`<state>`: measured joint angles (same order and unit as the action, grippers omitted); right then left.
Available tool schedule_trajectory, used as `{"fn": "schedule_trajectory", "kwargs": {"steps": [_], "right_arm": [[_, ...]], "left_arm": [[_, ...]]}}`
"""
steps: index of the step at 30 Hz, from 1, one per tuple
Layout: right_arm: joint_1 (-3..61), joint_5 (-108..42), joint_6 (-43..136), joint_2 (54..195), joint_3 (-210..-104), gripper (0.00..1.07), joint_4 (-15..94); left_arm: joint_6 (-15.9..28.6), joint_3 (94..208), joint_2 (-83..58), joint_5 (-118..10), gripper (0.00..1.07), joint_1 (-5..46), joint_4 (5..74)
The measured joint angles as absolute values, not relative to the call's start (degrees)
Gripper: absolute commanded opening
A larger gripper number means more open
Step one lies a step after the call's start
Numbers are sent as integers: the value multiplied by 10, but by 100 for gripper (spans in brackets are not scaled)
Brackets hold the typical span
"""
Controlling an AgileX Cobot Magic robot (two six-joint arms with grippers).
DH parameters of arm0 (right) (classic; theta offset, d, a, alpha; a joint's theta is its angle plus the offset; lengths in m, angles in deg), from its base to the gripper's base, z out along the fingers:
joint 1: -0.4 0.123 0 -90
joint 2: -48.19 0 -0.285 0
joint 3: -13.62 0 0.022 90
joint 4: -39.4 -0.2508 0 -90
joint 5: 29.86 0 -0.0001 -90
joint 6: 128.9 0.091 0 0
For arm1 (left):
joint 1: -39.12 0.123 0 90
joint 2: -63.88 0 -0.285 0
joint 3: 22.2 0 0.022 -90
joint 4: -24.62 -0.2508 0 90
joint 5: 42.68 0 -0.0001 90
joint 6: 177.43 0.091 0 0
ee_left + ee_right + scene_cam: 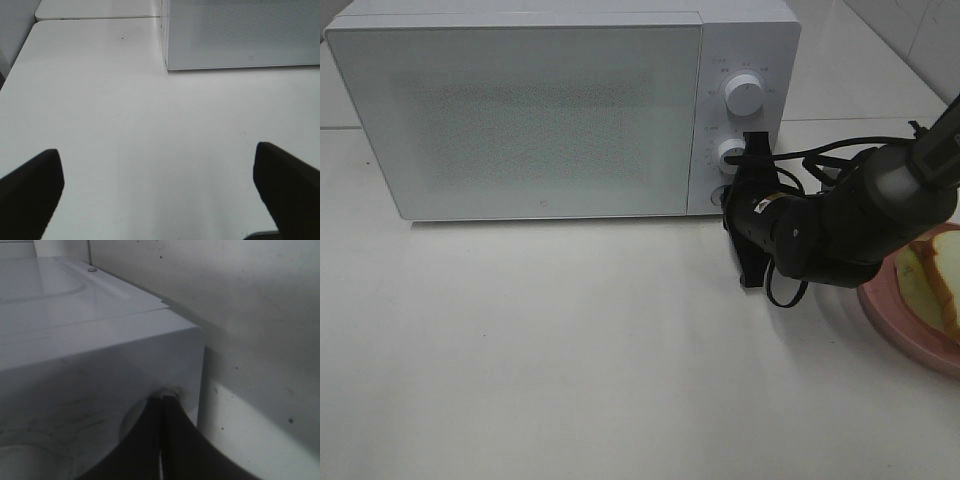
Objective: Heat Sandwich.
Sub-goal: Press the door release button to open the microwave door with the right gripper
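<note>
Nearest, the left end effector hovers over the bare white surface, jaws wide apart and empty. Further back, at the right edge, the sandwich lies on a pink plate, partly cut off from view. It looks light, soft and easily squashed, with loose filling, so lifting by the plate's rim seems safer. Beyond, the right end effector, closed on nothing, meets the control panel of the shut microwave.

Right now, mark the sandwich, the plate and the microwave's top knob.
sandwich (942, 268): exterior high view, on the white bread.
plate (892, 312): exterior high view, on its bare pink rim.
top knob (744, 97): exterior high view, on the knob's round face.
</note>
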<state>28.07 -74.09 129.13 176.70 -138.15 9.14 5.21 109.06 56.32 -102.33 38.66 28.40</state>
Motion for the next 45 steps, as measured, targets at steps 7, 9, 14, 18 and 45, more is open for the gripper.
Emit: {"fn": "schedule_trajectory", "kwargs": {"steps": [7,9,14,18,45], "right_arm": [[281,-747,1291,1781,-1388,0,89],[281,-749,1291,1781,-1388,0,89],[282,-752,1291,1781,-1388,0,90],[282,-755,1291,1776,-1388,0,95],[290,-798,1277,1798,-1412,0,74]], "left_arm": [[52,1091,563,-1023,98,387,284],[52,1091,563,-1023,98,387,284],[52,1091,563,-1023,98,387,284],[52,1091,563,-1023,98,387,284],[52,1091,563,-1023,98,387,284]]}}
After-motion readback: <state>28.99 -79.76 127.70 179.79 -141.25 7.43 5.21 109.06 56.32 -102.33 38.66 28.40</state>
